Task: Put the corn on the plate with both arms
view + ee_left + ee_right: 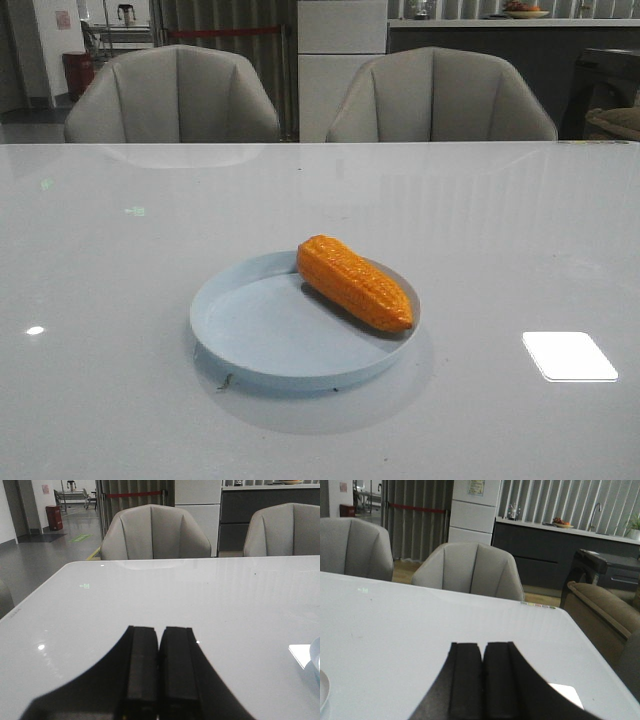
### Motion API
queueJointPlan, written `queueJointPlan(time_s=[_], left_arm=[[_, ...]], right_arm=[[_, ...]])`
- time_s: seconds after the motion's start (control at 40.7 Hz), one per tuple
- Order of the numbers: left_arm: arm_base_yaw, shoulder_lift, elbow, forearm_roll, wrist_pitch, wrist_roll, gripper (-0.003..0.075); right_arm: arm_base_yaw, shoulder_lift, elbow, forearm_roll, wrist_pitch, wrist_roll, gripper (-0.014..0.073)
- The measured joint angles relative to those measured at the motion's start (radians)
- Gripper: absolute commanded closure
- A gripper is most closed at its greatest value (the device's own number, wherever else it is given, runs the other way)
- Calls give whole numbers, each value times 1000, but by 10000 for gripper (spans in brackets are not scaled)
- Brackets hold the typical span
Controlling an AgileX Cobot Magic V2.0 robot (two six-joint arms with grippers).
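The orange corn (353,282) lies in the pale blue plate (250,330), along its right side, tapered end towards the front right and resting against the rim. Neither gripper shows in the front view. In the left wrist view my left gripper (159,630) is shut and empty over bare table, and a sliver of the plate's rim (315,656) shows at the frame edge. In the right wrist view my right gripper (483,646) is shut and empty, with a sliver of the plate's rim (324,690) at the frame edge. The corn is out of both wrist views.
The glossy white table (500,230) carries the plate near its middle. Two grey chairs (172,95) (440,97) stand at its far edge. A brown sofa (605,615) stands off the table's right side.
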State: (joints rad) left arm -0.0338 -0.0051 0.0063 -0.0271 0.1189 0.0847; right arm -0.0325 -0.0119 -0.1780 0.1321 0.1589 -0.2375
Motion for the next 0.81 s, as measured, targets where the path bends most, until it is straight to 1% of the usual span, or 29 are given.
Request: queueJointPlan(time_s=[0.172, 0.319, 0.54, 0.811], left_arm=[[0, 0, 0, 0, 0, 0, 631], [0, 0, 0, 0, 0, 0, 631], [0, 0, 0, 0, 0, 0, 631], [0, 0, 0, 0, 0, 0, 631]], right_arm=[[82, 0, 79, -31, -122, 36, 539], [106, 0, 182, -35, -186, 40, 539], [106, 0, 207, -39, -88, 41, 539], [106, 0, 207, -39, -72, 42, 539]])
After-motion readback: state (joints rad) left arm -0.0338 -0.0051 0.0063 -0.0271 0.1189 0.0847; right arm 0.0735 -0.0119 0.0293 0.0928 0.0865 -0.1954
